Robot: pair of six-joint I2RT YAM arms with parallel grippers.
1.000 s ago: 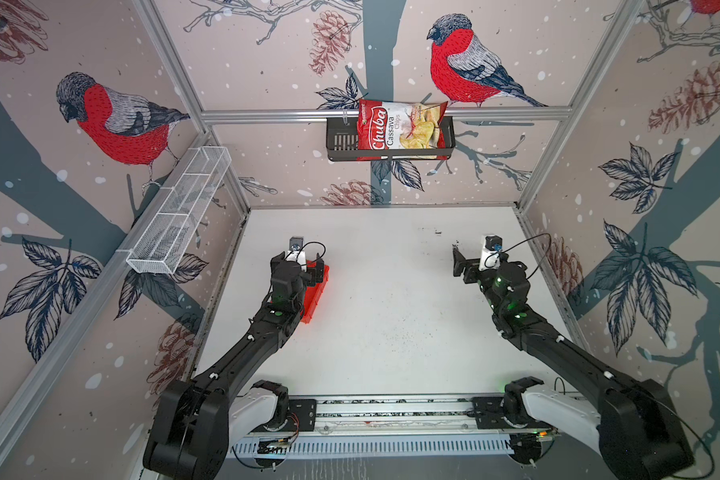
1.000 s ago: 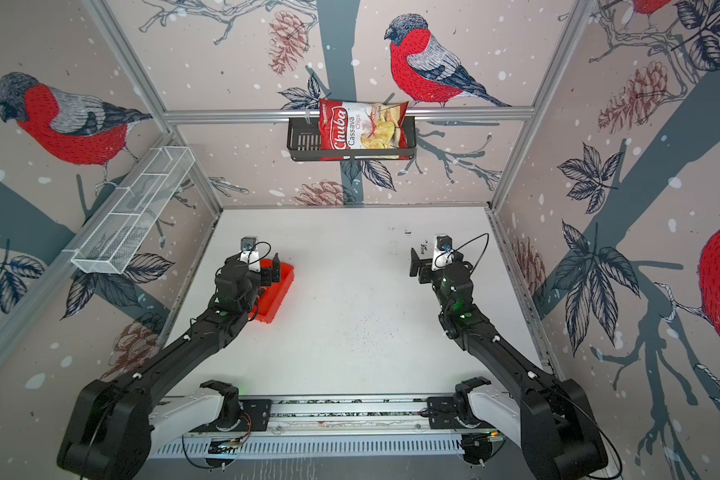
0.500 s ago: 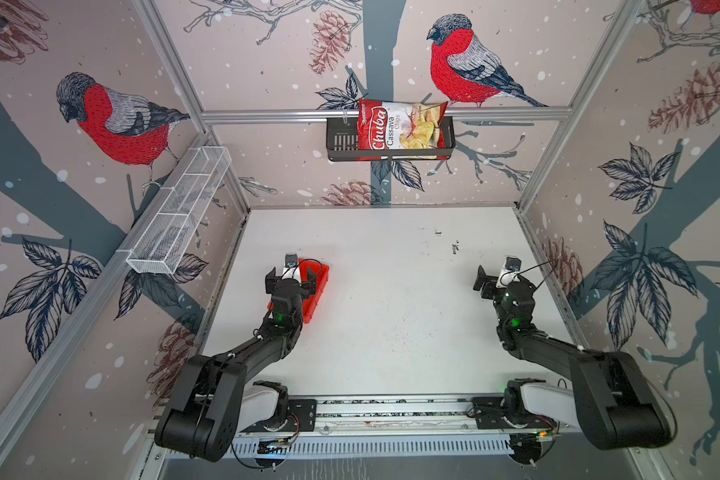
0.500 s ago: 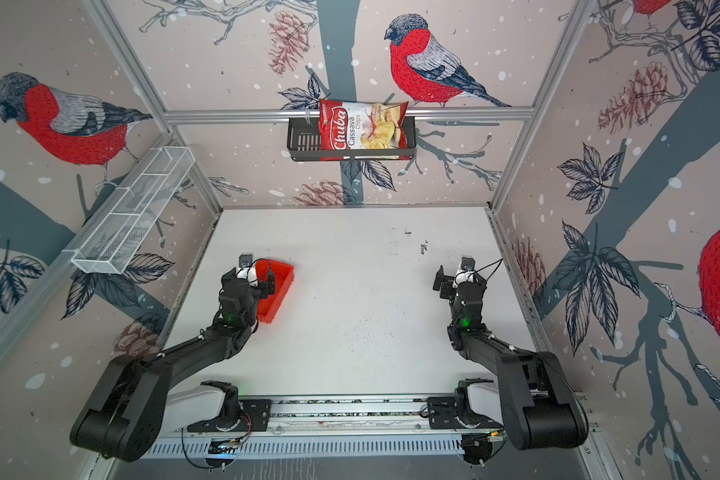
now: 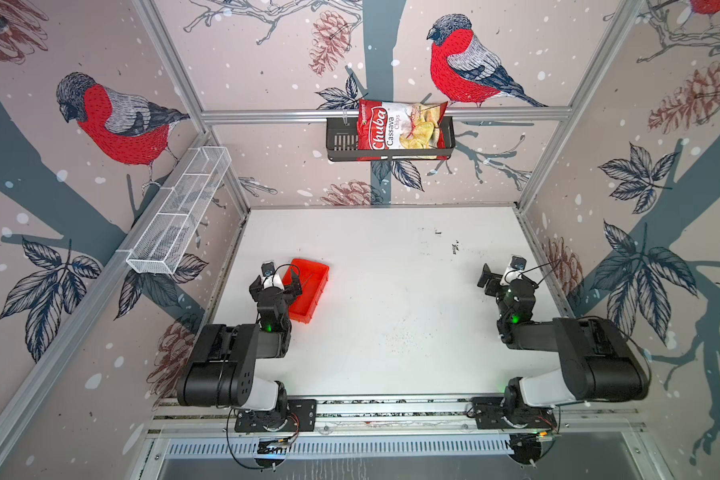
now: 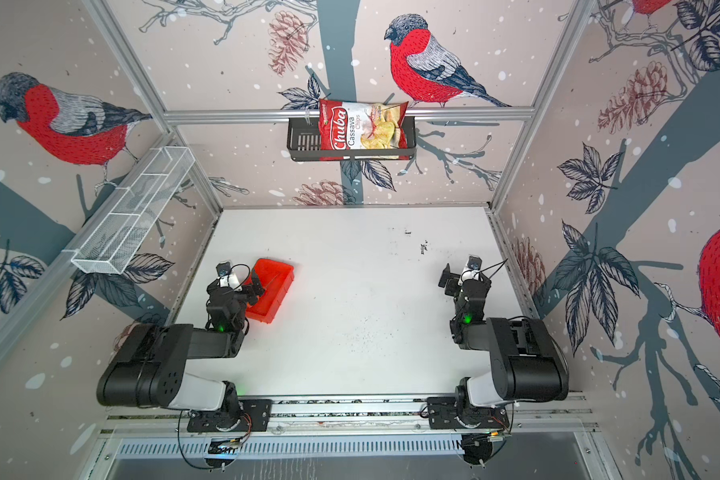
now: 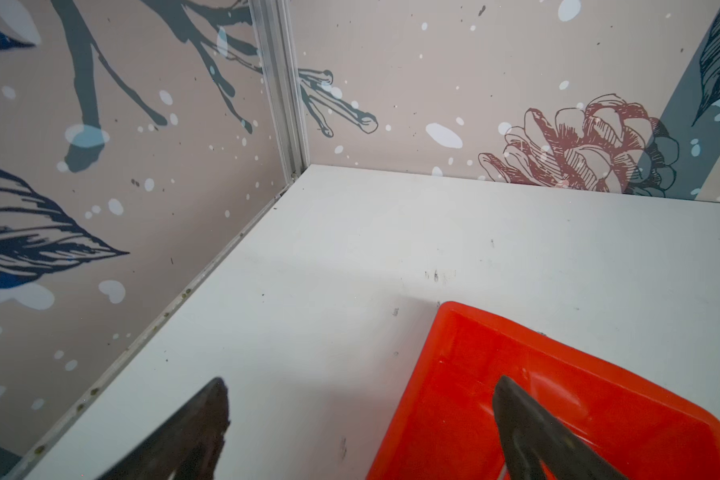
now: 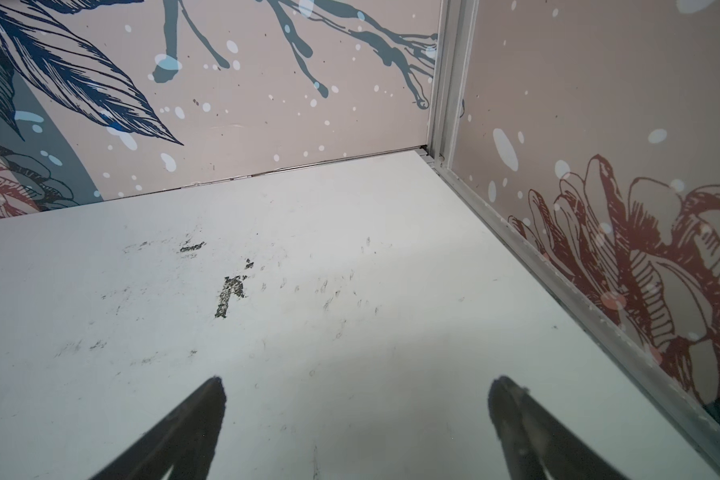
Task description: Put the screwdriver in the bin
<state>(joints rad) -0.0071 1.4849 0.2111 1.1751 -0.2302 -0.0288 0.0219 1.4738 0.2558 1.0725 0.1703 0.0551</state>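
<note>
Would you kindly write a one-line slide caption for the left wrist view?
Open left gripper straddling the left rim of the red-orange bin on the white table; no screwdriver visible.

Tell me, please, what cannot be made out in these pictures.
- Screwdriver: cannot be identified in any view. In both top views the left gripper overlaps the bin, and a thin dark line there is too small to name.
- Bin's near end, left wrist view: cut off by the picture's edge and partly behind one of the gripper's fingers.
</note>
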